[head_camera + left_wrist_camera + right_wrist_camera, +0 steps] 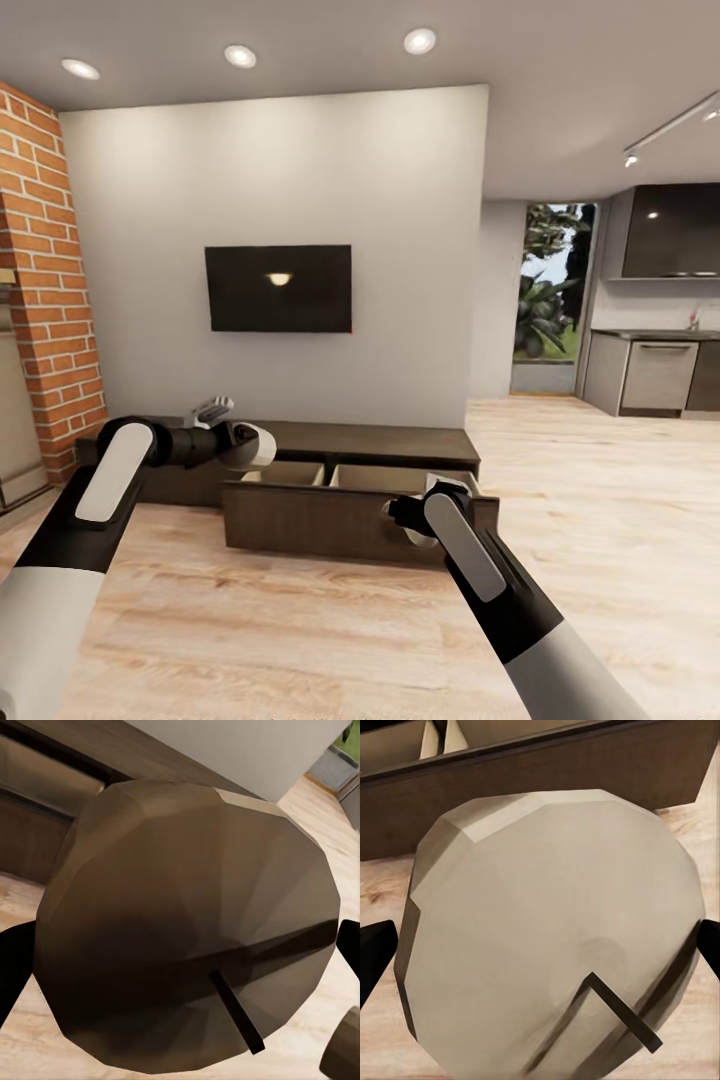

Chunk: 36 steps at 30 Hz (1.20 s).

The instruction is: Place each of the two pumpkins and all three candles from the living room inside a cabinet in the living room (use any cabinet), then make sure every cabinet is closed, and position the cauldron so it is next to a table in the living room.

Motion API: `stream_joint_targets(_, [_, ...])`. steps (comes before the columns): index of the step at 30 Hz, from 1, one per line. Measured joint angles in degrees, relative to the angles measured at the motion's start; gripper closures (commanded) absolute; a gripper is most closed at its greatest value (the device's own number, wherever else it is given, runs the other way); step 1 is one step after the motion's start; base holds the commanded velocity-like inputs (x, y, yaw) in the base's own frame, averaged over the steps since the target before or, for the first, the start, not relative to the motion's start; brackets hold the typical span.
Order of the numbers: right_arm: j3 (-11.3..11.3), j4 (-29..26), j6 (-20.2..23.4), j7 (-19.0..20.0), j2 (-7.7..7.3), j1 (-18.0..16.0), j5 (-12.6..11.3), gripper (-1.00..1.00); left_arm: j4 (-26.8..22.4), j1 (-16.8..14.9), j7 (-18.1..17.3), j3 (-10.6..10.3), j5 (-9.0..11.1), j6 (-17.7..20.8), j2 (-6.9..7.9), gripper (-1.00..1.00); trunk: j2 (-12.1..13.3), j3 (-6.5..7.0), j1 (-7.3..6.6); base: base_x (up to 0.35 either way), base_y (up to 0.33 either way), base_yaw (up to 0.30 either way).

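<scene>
My left gripper (180,945) clamps one candle (187,922) in front of the cabinet (300,440); my right gripper (540,945) clamps another candle (555,930), just before the cabinet's pulled-out drawer (340,515).

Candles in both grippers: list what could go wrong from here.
1. The left gripper holds its candle over the floor, in front of the open drawer; released there, it may miss.
2. The right candle hangs at the drawer's front edge, so it could clip it or drop onto the floor.
</scene>
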Motion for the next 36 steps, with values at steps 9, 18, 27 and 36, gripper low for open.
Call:
stream_joint_targets(9, [0.04,-0.06,0.05,0.00,0.01,0.00,0.03,1.00,-0.20,0.00,0.00,0.03,0.07,0.00,0.15,1.00,0.00,-0.53,-0.01,0.170,-0.160,0.000])
stream_joint_targets(18, [-0.45,0.11,-0.11,0.08,0.00,0.00,-0.03,1.00,-1.49,-0.01,0.00,0.01,0.06,-0.01,-0.04,1.00,2.79,0.03,-1.53,0.023,-0.021,0.000])
stream_joint_targets(27, [-0.51,0.59,-0.06,0.06,0.00,-0.03,-0.06,1.00,-1.61,0.00,0.00,-0.56,0.05,0.00,-0.07,1.00,6.40,0.81,-3.50,0.000,0.000,0.000])
stream_joint_targets(36, [-0.66,1.42,0.02,0.08,-0.07,-0.08,-0.11,1.00,-2.01,0.00,0.00,-2.71,0.01,0.01,0.05,1.00,8.02,0.69,-4.39,0.000,0.000,0.000])
